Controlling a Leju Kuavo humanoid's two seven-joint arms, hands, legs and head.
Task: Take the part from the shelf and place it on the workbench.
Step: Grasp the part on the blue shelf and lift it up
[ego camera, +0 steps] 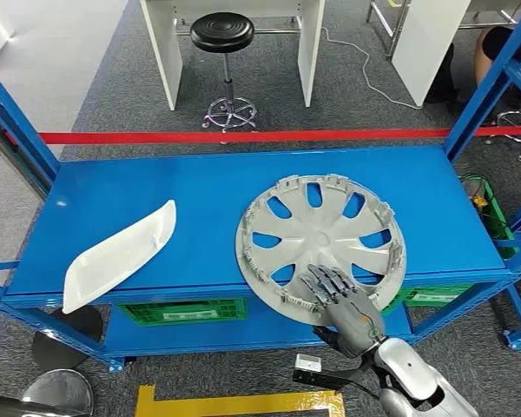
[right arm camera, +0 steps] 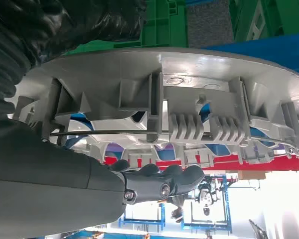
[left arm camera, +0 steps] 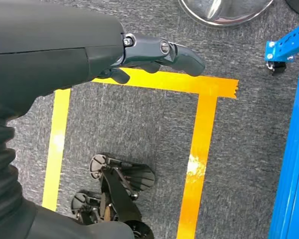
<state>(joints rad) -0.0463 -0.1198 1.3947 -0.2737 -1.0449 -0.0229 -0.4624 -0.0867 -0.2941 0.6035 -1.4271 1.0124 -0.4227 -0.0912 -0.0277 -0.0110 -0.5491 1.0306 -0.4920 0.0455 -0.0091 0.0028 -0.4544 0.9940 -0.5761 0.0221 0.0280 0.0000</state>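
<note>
Toward the lower right of the frame, on the blue shelf (ego camera: 147, 187), the right robot hand (ego camera: 341, 306) is open around the near rim of the grey wheel cover (ego camera: 320, 246), probably light, stiff plastic, awkwardly wide, with brittle clips.

The part is a round silver-grey wheel cover (ego camera: 320, 248), made of plastic. It lies flat on the blue shelf (ego camera: 199, 208), on the right half of the top board, with its inner side turned up. Around a plain round centre it has a ring of drop-shaped openings, and the blue board is visible through them. Small clips and ribbed tabs stand up along its rim. The near edge of the cover goes over the front edge of the shelf. In the right wrist view, the rim (right arm camera: 185, 99) is seen from close by, with its moulded ribs, toothed clips and a thin wire ring running behind them.
</note>
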